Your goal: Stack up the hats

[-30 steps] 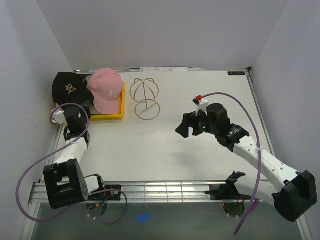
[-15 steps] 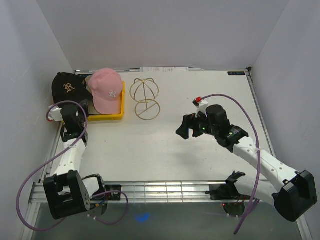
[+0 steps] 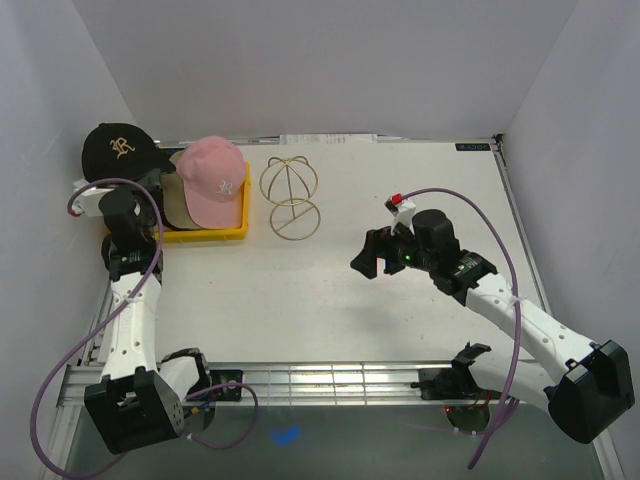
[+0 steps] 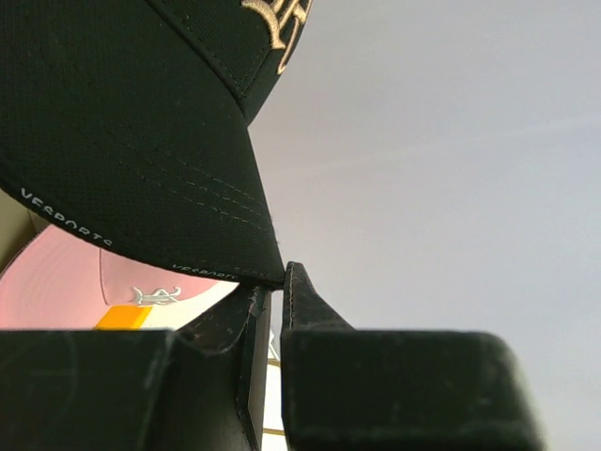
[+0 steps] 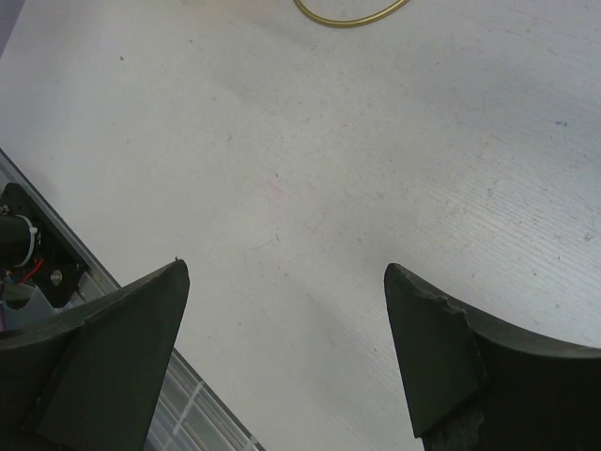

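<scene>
A black hat [image 3: 118,150] with a gold logo hangs lifted at the far left, up against the side wall. My left gripper [image 3: 148,184] is shut on its brim; the left wrist view shows that brim's [image 4: 122,160] edge pinched between the jaws [image 4: 276,278]. Over on the yellow tray [image 3: 215,234] lies a pink hat [image 3: 213,180], seen below the brim as pink hat [image 4: 56,282]. A tan hat [image 3: 174,203] lies partly under it. My right gripper [image 3: 376,254] hovers open over bare table, gripper [image 5: 286,277] with nothing between its fingers.
A gold wire dome stand [image 3: 290,195] stands right of the tray; its base ring [image 5: 349,15] shows at the top of the right wrist view. White walls close in the left, back and right sides. A metal rail [image 3: 330,380] runs along the near table edge.
The left arm has lifted the black hat by its brim up and to the left, away from the tray. The tan hat now shows more. The right arm has barely moved.
</scene>
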